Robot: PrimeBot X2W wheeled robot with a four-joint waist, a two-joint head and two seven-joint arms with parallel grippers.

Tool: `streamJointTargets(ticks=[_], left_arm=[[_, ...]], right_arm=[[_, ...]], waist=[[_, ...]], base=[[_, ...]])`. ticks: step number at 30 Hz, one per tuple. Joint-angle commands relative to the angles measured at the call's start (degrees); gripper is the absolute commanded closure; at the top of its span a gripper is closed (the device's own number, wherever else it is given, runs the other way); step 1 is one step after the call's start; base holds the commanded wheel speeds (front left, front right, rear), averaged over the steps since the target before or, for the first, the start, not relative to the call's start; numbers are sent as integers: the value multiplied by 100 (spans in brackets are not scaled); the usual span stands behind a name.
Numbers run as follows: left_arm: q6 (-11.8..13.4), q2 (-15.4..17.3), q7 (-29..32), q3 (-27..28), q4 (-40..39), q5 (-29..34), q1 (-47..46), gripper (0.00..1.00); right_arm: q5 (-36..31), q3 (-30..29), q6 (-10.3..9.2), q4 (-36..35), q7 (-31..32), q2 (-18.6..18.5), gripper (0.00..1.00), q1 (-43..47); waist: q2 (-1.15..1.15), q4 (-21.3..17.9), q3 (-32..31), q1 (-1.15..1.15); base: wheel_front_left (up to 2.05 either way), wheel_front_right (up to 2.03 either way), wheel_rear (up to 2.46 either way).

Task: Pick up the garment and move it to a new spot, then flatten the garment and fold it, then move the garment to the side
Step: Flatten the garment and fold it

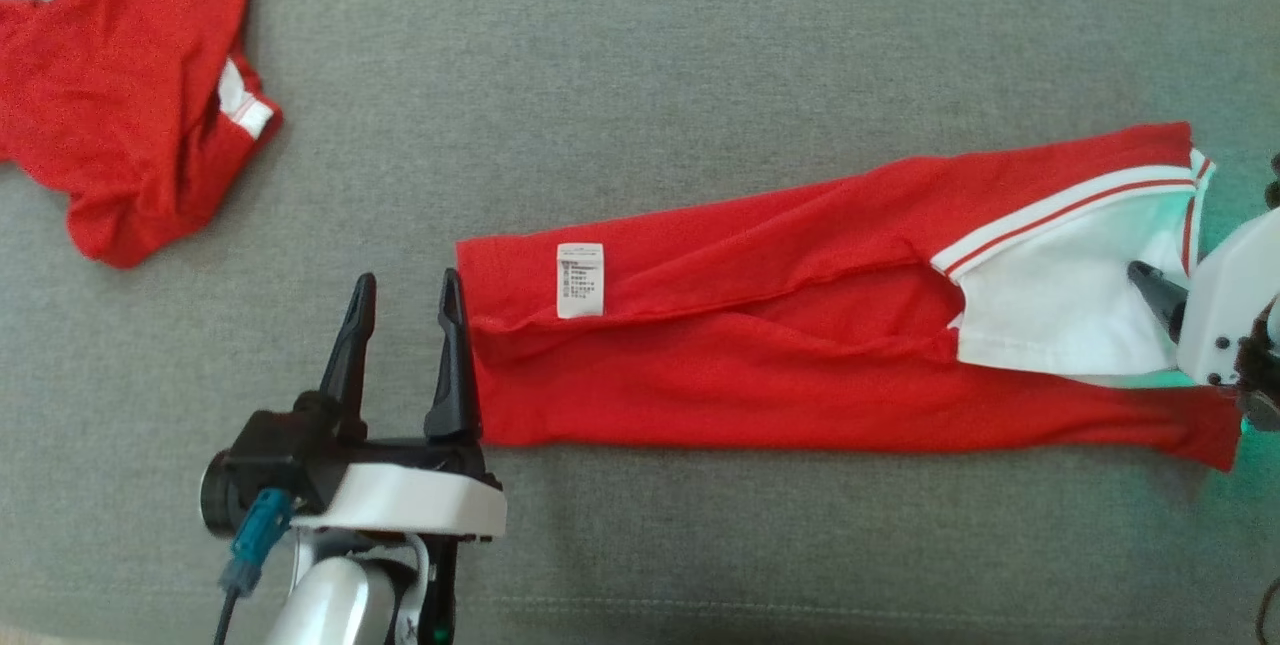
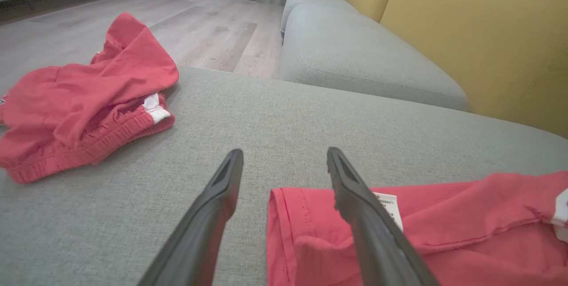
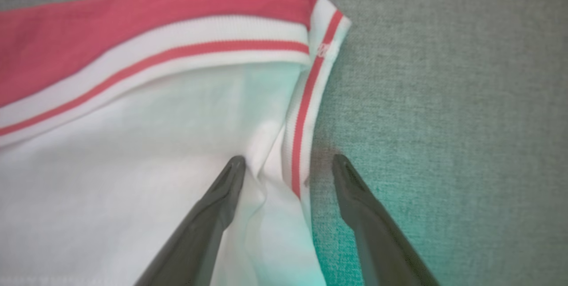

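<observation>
— Where's the garment [image 1: 760, 365] now?

— Laid out in a long red strip across the grey cushion [image 1: 700, 55], care label [image 1: 580, 280] facing up and the white panel at the far right. The crumpled red piece [image 1: 120, 105] in the corner lies well apart from it.

— And is either gripper holding anything?

— No. The left gripper [image 1: 408, 277] is spread wide, straddling the strip's left hem [image 2: 277, 224]. The right gripper [image 3: 288, 158] is spread too, one finger over the white cloth and the other over bare cushion, with the striped trim [image 3: 301, 144] between them.

— How do you reckon it'll handle?

— It looks a light, soft knit with no stiffness. I'd say it would sag and drag if lifted from one end only. The doubled hem and the ribbed trim look the firmest bites, so pinch both ends together.
</observation>
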Motion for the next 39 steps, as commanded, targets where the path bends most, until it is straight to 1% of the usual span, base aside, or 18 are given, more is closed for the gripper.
streamJointTargets(ticks=[1,2,3,4,7,9,13,17,19,21,23,26,28,30,35,39], left_arm=[[-92,-71,-69,289,-131,126,34,0],[-92,-71,-69,289,-131,126,34,0],[-142,-113,-70,324,-106,164,63,0],[-190,-148,-70,359,-75,197,99,0],[-312,-223,-70,479,6,283,201,0],[-372,-258,-70,564,56,330,283,0],[-466,-311,-70,691,111,388,441,0],[-521,-343,-70,751,134,382,599,0],[-540,-350,-71,768,159,373,677,0],[-541,-355,-71,784,174,355,749,0],[-527,-358,-71,780,186,304,829,0],[-473,-359,-71,769,176,213,934,0],[-435,-359,-71,755,172,171,995,0],[-413,-360,-71,729,185,151,1032,0],[-406,-360,-71,667,266,176,1026,0],[-395,-360,-71,620,297,180,964,0]], right_arm=[[82,121,42,152,136,-62,0,86],[82,121,42,152,136,-62,0,86],[169,126,42,191,148,-21,55,91],[253,92,42,215,117,30,100,85],[522,11,42,261,-17,155,100,68],[598,-146,42,304,-186,154,100,49],[553,-682,42,456,-486,-107,100,28],[452,-1323,42,593,-621,-530,100,-11],[473,-1516,42,595,-580,-709,100,-8],[578,-1580,42,501,-459,-812,100,6],[776,-1511,42,311,-252,-838,100,67],[1105,-1258,42,-234,116,-833,100,241],[1250,-1108,42,-677,329,-729,100,360],[1282,-938,42,-1121,506,-512,100,466],[1314,-335,42,-1982,826,332,100,719],[1323,171,42,-2160,729,1005,100,795]], waist=[[0,50,-39,0],[0,50,-39,0],[0,62,-62,0],[0,68,-88,0],[0,57,-205,0],[0,34,-318,0],[0,9,-575,0],[0,24,-818,0],[0,34,-924,0],[0,34,-1016,0],[0,24,-1120,0],[0,-6,-1221,0],[0,-30,-1267,0],[0,-37,-1299,0],[0,12,-1340,0],[0,100,-1308,0]], base=[[0,0,0],[0,0,0],[0,0,0],[0,0,0],[0,0,0],[0,0,0],[0,0,0],[0,0,0],[0,0,0],[0,0,0],[0,0,0],[0,0,0],[0,0,0],[0,0,0],[0,0,0],[0,0,0]])
